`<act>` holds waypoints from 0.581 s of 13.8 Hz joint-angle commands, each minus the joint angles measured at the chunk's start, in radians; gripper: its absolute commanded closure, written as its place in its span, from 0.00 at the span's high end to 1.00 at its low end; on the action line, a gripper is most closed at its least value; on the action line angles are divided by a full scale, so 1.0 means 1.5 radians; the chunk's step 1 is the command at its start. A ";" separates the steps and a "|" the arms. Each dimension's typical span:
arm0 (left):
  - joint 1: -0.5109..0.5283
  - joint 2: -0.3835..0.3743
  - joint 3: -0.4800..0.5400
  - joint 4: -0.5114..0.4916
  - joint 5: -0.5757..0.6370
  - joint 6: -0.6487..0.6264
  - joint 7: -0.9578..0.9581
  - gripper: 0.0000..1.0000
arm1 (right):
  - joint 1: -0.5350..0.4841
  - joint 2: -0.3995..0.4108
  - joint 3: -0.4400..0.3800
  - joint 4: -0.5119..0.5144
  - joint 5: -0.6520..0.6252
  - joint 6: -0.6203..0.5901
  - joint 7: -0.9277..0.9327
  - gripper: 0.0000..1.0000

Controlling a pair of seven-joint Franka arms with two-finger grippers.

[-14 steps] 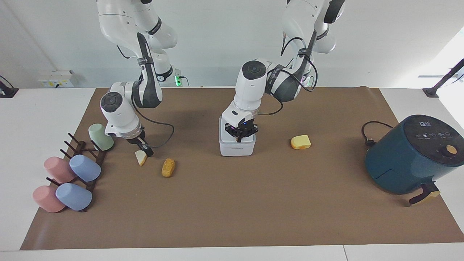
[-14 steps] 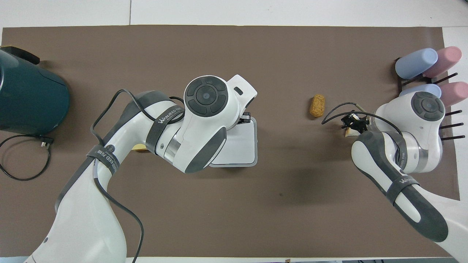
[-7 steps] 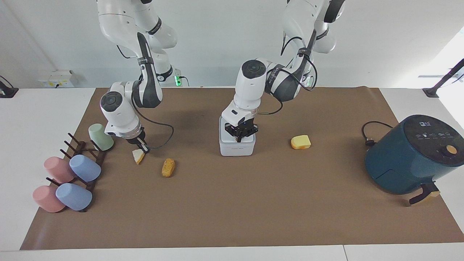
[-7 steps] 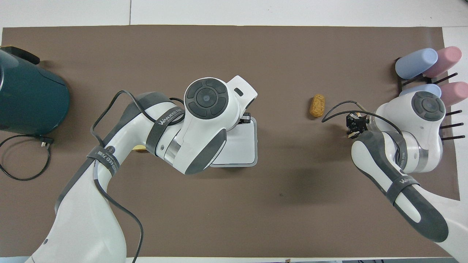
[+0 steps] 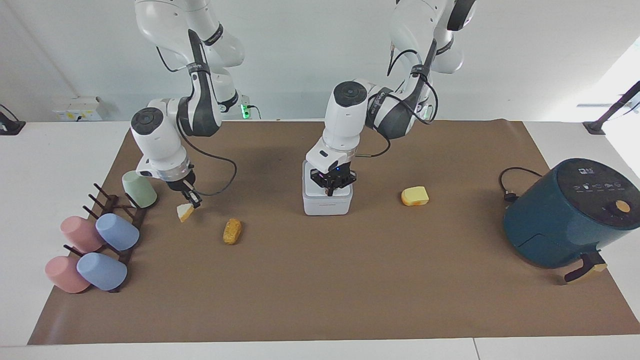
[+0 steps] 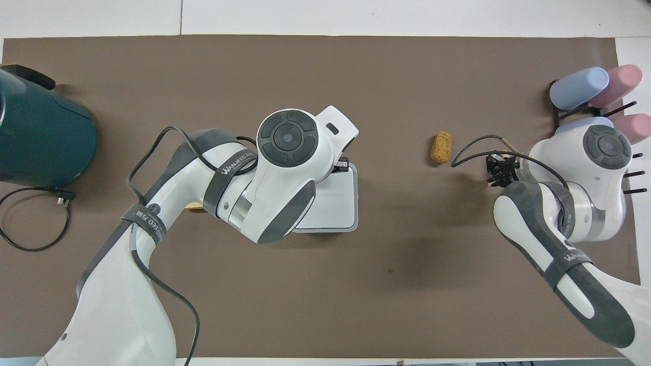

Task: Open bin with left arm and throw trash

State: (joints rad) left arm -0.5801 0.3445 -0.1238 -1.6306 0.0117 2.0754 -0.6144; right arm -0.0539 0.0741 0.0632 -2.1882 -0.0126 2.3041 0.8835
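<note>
I hold the left tool (image 5: 330, 190), pinched shut, on the bin (image 5: 327, 202) lid to pop it, while my right tool (image 5: 192, 200) grips the bread wedge (image 5: 184, 212) above the surface, ready for dropping in.

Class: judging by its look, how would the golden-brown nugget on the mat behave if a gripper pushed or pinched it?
The nugget is oblong with rounded ends, so a sideways push would probably roll it. Its bumpy crust may crumble under a hard pinch. Being small, it is likely light.
</note>
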 commanded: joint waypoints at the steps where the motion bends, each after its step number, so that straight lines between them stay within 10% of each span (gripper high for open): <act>1: 0.017 -0.077 0.005 -0.024 -0.010 -0.062 0.004 0.00 | 0.002 -0.053 0.007 -0.007 0.010 -0.038 0.003 0.00; 8: 0.145 -0.190 0.007 -0.028 -0.055 -0.218 0.201 0.00 | 0.113 -0.119 0.019 0.023 0.012 -0.109 0.003 0.00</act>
State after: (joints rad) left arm -0.4339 0.1169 -0.1120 -1.6314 -0.0376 1.7982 -0.4313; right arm 0.0504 -0.0960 0.0863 -2.1806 -0.0119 2.1765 0.8827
